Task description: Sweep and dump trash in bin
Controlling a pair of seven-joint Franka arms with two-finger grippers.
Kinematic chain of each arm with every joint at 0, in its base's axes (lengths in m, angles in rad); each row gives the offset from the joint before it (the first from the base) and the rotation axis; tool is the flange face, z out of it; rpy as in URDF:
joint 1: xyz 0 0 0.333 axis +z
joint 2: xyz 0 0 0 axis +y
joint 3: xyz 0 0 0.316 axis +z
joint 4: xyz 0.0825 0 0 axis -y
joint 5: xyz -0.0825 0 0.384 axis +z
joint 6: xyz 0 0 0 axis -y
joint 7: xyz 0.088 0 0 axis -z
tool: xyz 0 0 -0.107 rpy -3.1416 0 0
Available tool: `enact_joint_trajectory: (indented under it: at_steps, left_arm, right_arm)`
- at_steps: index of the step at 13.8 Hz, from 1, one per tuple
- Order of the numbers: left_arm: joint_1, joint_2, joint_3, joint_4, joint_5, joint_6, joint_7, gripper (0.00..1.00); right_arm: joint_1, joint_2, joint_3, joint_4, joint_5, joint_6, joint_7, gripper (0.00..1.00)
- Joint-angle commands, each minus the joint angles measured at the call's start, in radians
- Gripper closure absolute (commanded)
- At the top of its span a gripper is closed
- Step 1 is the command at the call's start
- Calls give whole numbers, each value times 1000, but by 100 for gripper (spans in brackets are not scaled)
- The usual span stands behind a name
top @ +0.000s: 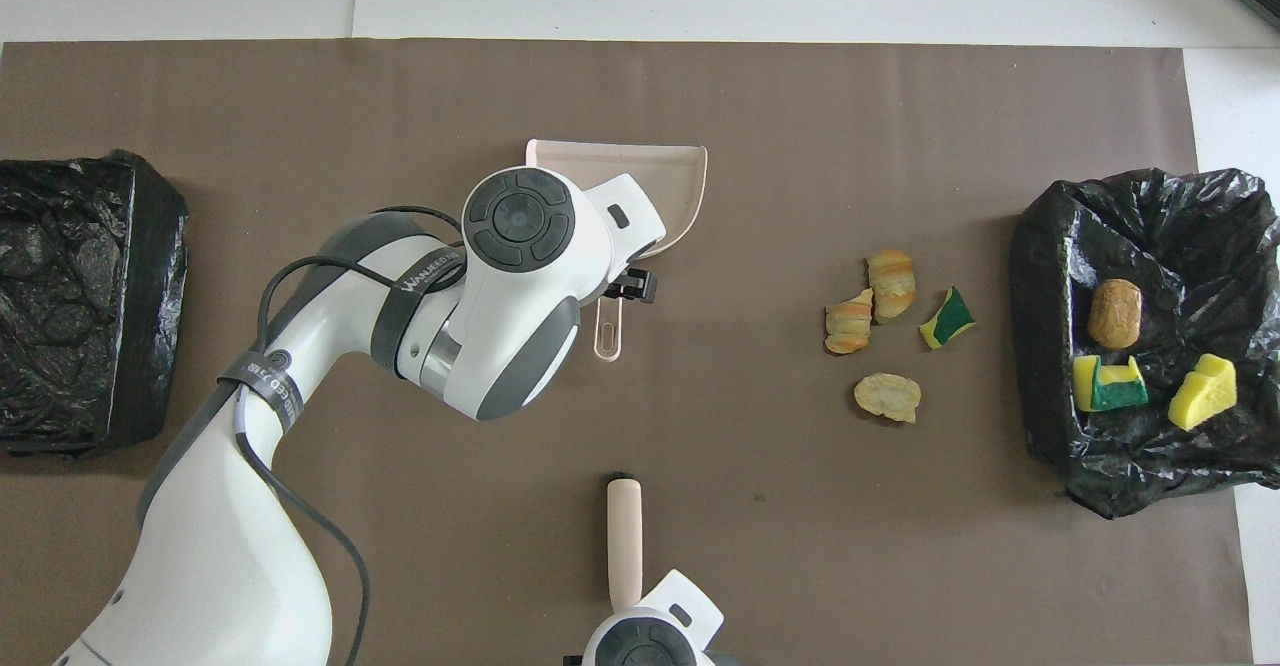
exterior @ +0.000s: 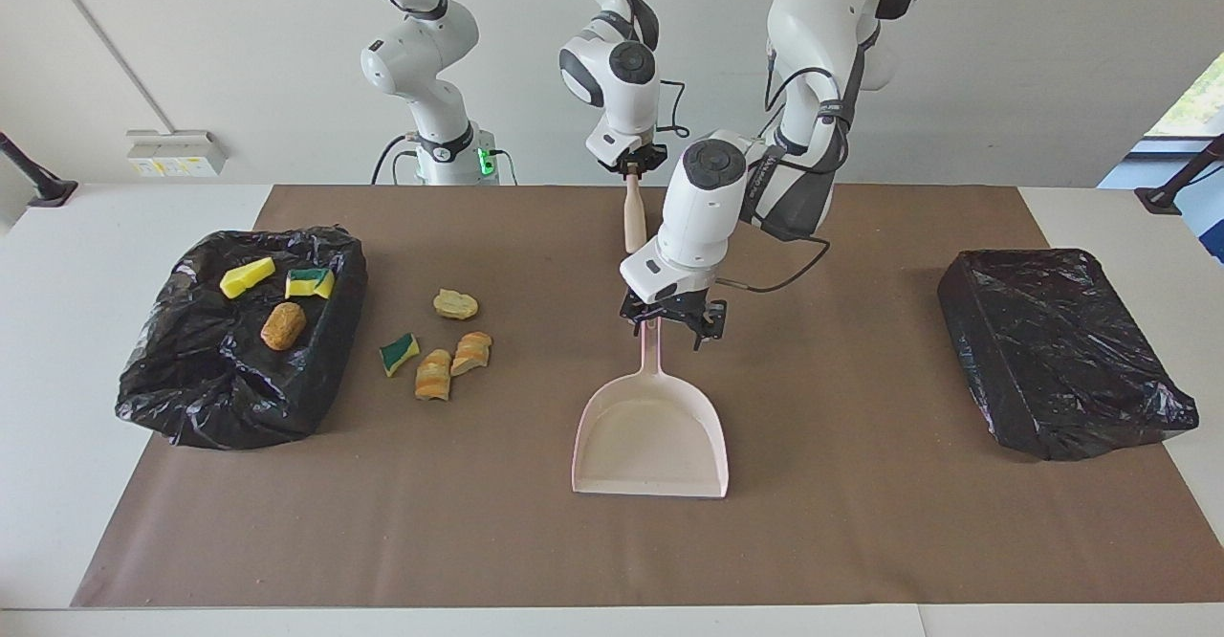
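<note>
We saw a white desk (exterior: 115, 235) under a brown paper mat (exterior: 861, 522), white wall (exterior: 239, 44) behind. "WANEED" showed partly on a cable strap (top: 425, 268). The left hand (exterior: 672, 319) hung spread over the pink dustpan (exterior: 650, 431) handle, mid-frame. The right hand (exterior: 633, 164) clenched the brush (exterior: 632, 211). Trash (exterior: 440, 345) lay centre-left beside a black-lined bin (exterior: 239, 340).
</note>
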Motion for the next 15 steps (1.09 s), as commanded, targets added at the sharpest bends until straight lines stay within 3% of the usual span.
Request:
enact_joint_trajectory:
  at_steps: [1, 3, 8, 10, 13, 15]
  left_arm:
    - [-22, 19, 15, -19, 31, 53, -58, 0]
    - [-25, 32, 15, -20, 31, 79, -69, 0]
    - [-44, 55, 16, -17, 31, 107, -88, 0]
    - [-41, 62, 15, -11, 33, 119, -86, 3]
    - [-47, 61, 15, -20, 39, 107, -86, 16]
    - [-51, 61, 15, -19, 39, 105, -86, 31]
  right_arm:
    - [-31, -5, -8, 25, -7, -49, 2, 100]
    - [-73, -46, -13, 46, -97, -141, 4, 100]
    - [-368, -198, -11, 53, -194, -399, -244, 100]
    - [-477, -192, -8, 82, -286, -456, -289, 100]
    - [-580, -151, -4, 119, -491, -471, -369, 100]
    - [-649, -93, -4, 181, -602, -479, -428, 100]
